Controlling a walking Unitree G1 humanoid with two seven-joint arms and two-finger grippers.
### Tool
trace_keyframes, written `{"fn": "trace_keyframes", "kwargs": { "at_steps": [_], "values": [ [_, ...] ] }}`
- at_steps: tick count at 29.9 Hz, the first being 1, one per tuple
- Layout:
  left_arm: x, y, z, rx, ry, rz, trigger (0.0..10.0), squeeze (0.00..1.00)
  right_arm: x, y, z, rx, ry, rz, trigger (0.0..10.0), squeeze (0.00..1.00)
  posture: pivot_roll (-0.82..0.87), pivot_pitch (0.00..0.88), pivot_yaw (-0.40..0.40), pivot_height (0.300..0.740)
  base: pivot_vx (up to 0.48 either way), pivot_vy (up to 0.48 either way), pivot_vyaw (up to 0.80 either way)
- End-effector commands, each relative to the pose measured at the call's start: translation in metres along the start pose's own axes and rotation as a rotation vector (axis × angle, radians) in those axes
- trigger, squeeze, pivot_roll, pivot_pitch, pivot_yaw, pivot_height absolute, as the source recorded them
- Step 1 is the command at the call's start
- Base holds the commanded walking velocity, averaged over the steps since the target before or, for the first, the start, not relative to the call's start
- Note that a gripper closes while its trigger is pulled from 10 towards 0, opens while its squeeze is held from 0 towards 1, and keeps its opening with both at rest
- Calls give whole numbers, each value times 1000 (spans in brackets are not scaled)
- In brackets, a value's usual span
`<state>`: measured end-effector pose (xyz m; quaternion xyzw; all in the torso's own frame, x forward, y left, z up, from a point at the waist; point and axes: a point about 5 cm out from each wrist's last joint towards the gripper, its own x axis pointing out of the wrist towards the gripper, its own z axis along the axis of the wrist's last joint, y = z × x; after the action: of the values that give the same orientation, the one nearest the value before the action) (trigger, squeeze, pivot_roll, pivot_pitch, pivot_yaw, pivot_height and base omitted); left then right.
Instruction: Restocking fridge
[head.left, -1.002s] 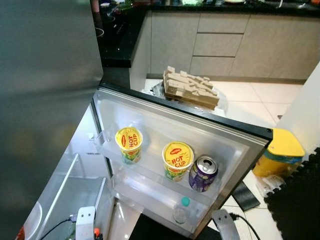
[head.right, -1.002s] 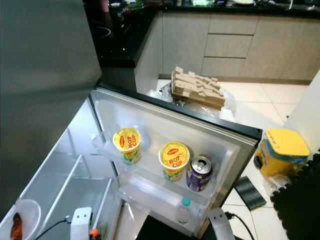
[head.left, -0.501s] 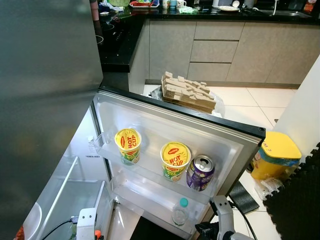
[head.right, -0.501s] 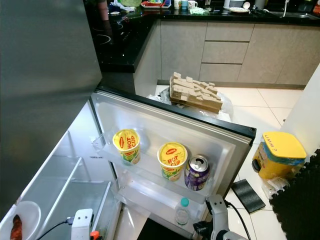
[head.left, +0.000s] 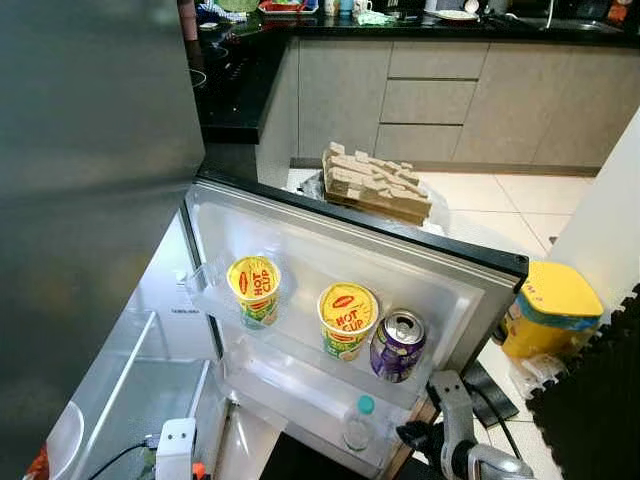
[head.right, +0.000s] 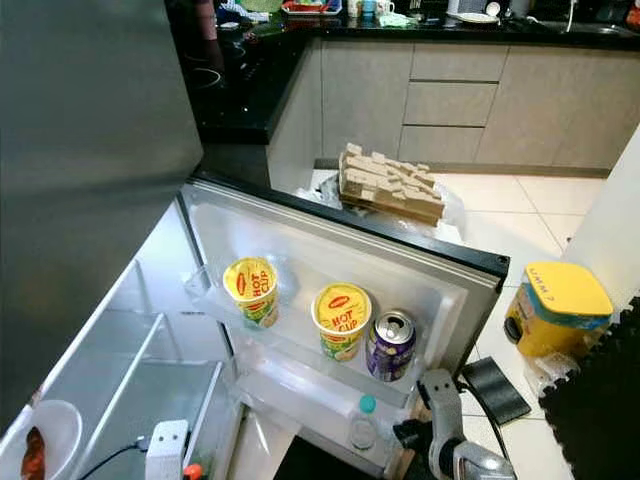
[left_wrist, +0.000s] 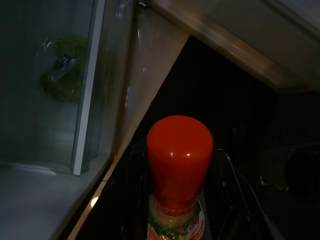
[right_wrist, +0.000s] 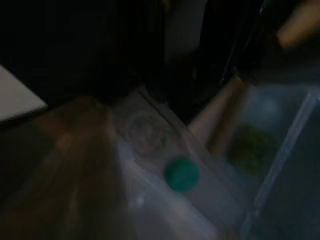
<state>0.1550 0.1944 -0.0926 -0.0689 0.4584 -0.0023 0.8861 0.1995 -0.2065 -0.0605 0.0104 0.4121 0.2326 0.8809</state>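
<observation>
Fridge door (head.left: 470, 290) stands swung wide open below me, its inner side facing up, with the grey fridge front (head.left: 90, 180) rising on the left. On the upper door shelf (head.left: 300, 345) sit two yellow Hot Cup noodle cups, one (head.left: 254, 288) toward the hinge side and another (head.left: 346, 318) near the middle, and just beside that second cup, touching or nearly so, a purple drink can (head.left: 399, 344) with its tab end up. On the lower door shelf, a small clear bottle with a green cap (head.left: 358, 424) stands upright. Inside the fridge to the left there are clear plastic drawers (head.left: 140, 390), and a white plate (head.right: 40, 440) with something reddish on it at the bottom corner.

The left hand (left_wrist: 180, 220) is low by the fridge opening and grips a bottle with a red cap (left_wrist: 179, 155), the black fingers showing on either side of its neck. The right hand (head.left: 420, 438) hangs just past the door's lower outer corner, near the green-capped bottle; its wrist view is dark and blurred, so I cannot tell whether its fingers are apart or together.

Behind the door on the tiled floor (head.left: 500, 215) lies a stack of egg-carton cardboard (head.left: 375, 182) on a plastic bag. A yellow-lidded tub (head.left: 548, 310) stands to the right beside a black mat (head.left: 600, 400). Further back, the dark kitchen bench (head.left: 450, 22) runs over beige cabinets (head.left: 440, 95)
</observation>
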Motion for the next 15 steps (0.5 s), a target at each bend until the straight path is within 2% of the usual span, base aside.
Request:
{"fn": "trace_keyframes", "kwargs": {
  "at_steps": [1, 6, 8, 10, 11, 15],
  "values": [
    [1, -5, -1, 6, 0, -14, 10000, 0, 3, 9, -10, -59, 84, 32, 10000, 0, -61, 0, -9, 740, 0, 0, 0],
    [1, -5, 1, 6, -4, -15, 10000, 0, 3, 10, -18, -62, 118, 17, 10000, 0, -61, 0, -9, 740, 0, 0, 0],
    [1, -5, 1, 6, -5, -15, 10000, 0, 3, 9, -14, -44, 85, -2, 10000, 0, -61, 0, -9, 740, 0, 0, 0],
    [1, -4, 1, 8, -3, -14, 10000, 0, 4, 7, -2, -8, -4, 4, 10000, 0, -58, 0, -4, 740, 0, 0, 0],
    [1, -4, 1, 8, -3, -14, 10000, 0, 4, 7, -2, -8, -4, 4, 10000, 0, -58, 0, -4, 740, 0, 0, 0],
    [1, -4, -1, 12, 1, -13, 10000, 0, 7, 13, 10, -27, -58, 96, 10000, 0, -62, 0, -2, 740, 0, 0, 0]
  ]
}}
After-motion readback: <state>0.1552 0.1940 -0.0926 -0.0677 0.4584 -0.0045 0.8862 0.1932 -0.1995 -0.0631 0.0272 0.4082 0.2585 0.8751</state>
